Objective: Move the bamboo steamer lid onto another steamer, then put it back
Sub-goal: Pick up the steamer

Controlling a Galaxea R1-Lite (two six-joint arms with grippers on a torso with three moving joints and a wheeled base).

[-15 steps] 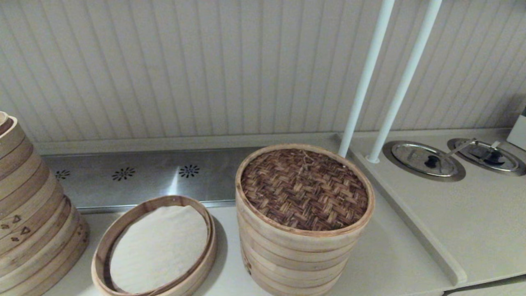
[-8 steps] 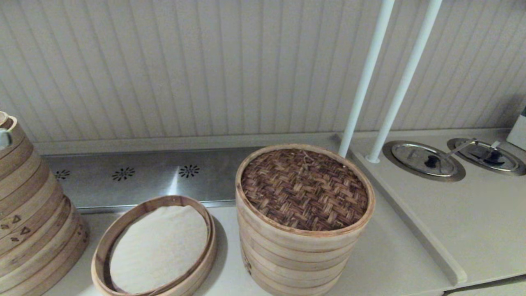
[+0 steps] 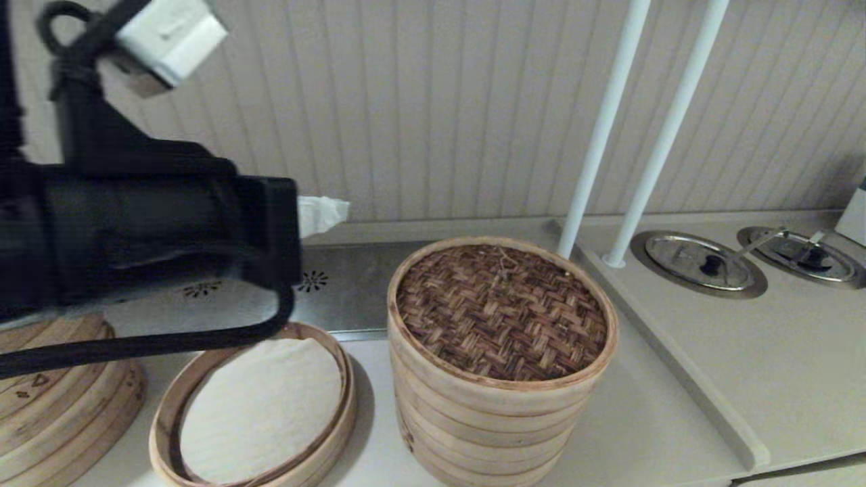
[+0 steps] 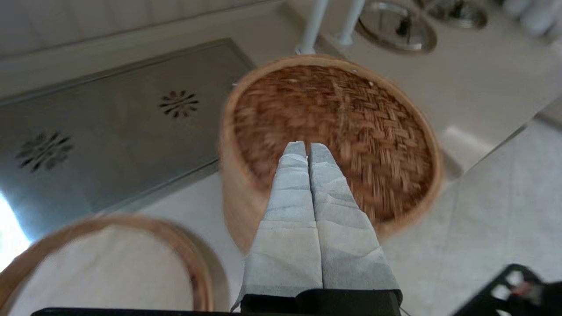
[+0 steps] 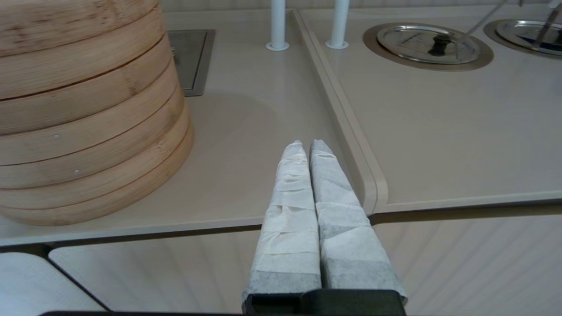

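Observation:
The bamboo steamer lid [image 3: 500, 310], dark brown herringbone weave with a pale rim, sits on top of the multi-tier stack [image 3: 484, 433] in the middle. It also shows in the left wrist view as the lid [image 4: 351, 127]. The single low steamer with white cloth liner [image 3: 260, 406] lies left of the stack. My left gripper [image 3: 335, 208] hovers high above the counter, left of the lid, its white-wrapped fingers [image 4: 294, 184] pressed together and empty. My right gripper [image 5: 306, 147] is shut and empty, low at the counter's front edge, right of the stack [image 5: 83, 109].
A big steamer stack with triangle cut-outs [image 3: 54, 399] stands at far left, partly behind my left arm. A steel panel with flower-shaped holes [image 3: 338, 291] runs along the back. One white pole [image 3: 609, 128] and two inset metal lids [image 3: 700, 264] are on the raised right counter; another white pole stands just left of it.
My left arm has swung into the head view from the left and now hangs over the big stack and steel panel, pointing towards the lid. Steamers and lid have not moved.

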